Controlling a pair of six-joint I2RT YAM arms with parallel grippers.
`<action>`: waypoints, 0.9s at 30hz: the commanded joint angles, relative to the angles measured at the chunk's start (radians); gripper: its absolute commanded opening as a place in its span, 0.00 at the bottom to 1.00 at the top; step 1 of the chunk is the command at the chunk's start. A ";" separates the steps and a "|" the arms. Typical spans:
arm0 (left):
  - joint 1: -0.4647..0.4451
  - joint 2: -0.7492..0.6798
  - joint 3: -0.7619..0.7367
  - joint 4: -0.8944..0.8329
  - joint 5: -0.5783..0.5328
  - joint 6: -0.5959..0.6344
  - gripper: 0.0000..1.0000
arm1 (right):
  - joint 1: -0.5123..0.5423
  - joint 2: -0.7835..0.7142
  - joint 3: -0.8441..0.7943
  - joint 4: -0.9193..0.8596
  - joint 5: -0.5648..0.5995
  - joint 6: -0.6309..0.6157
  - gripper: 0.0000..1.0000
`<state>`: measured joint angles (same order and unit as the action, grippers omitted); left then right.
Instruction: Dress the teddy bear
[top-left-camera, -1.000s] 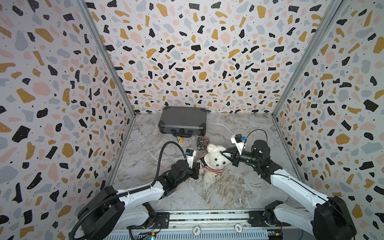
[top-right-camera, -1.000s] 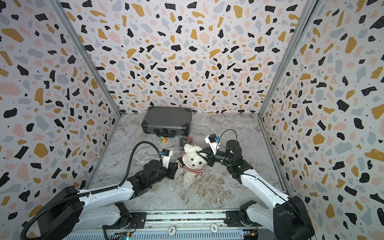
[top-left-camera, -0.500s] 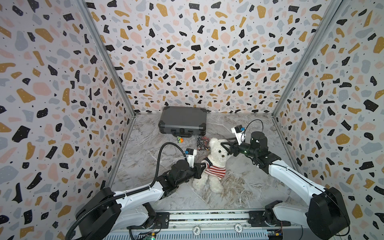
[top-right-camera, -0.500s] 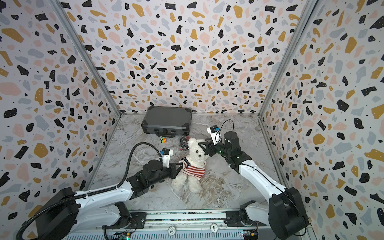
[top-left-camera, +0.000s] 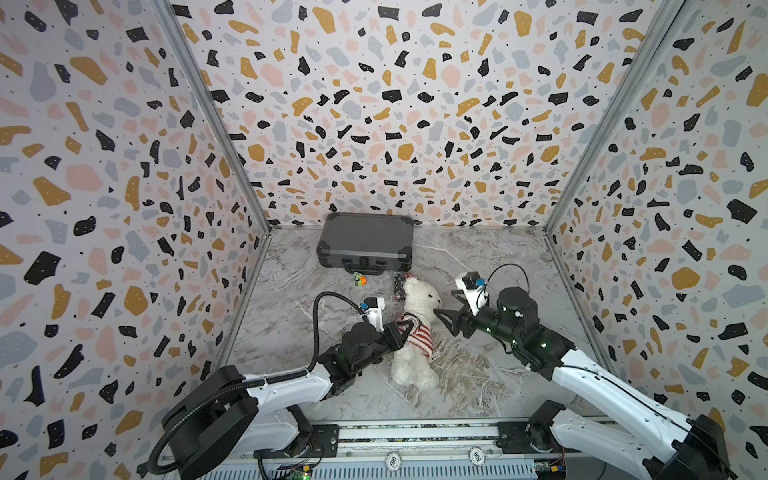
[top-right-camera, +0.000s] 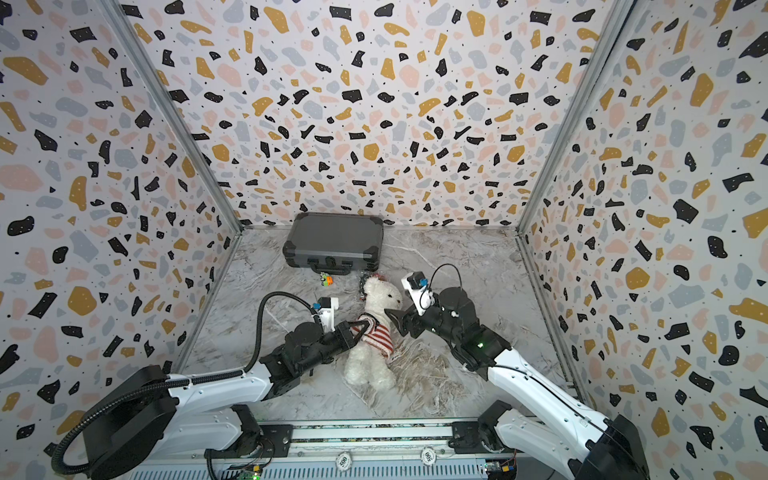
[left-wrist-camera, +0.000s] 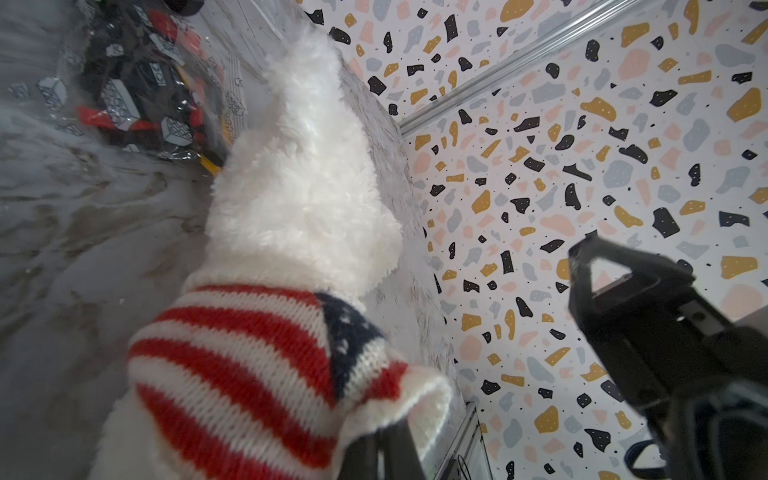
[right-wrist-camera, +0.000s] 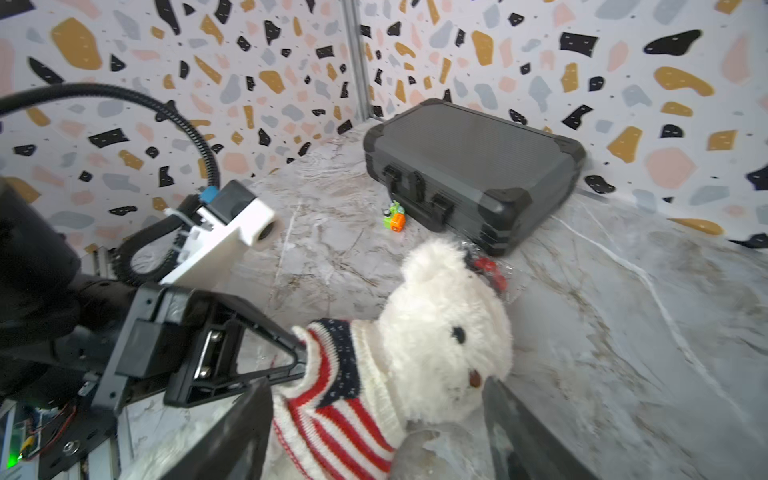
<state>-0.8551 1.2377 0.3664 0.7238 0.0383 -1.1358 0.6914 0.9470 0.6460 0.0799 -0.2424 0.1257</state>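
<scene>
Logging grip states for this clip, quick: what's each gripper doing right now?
Left gripper: closed, pinching the striped sweater on the teddy bear.
Right gripper: open, holding nothing.

White teddy bear (top-left-camera: 420, 296); striped sweater (top-left-camera: 419, 336) on

teddy bear (top-left-camera: 417, 297) ctr | case (top-left-camera: 365, 239) behind (by back wall (top-left-camera: 395, 124)) | left gripper (top-left-camera: 405, 328) L of it | right gripper (top-left-camera: 444, 303) R

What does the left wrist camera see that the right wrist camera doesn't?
Left wrist only: the back of the teddy bear, its head seen from behind. Right wrist only: its face, the grey case and a small green-and-orange toy. Both: the bear in its striped sweater, with the left gripper shut on the sleeve.
</scene>
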 joint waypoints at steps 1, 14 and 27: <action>-0.012 0.010 -0.014 0.166 -0.024 -0.058 0.00 | 0.058 0.018 -0.081 0.056 -0.009 0.040 0.79; -0.060 0.062 -0.023 0.229 -0.057 -0.094 0.00 | 0.185 0.263 -0.149 0.319 0.092 0.131 0.73; -0.060 0.053 -0.060 0.228 -0.047 -0.092 0.00 | 0.167 0.377 -0.166 0.351 0.243 0.137 0.08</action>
<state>-0.9100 1.3075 0.3199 0.8623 -0.0189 -1.2320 0.8742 1.3136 0.4904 0.4252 -0.0586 0.2543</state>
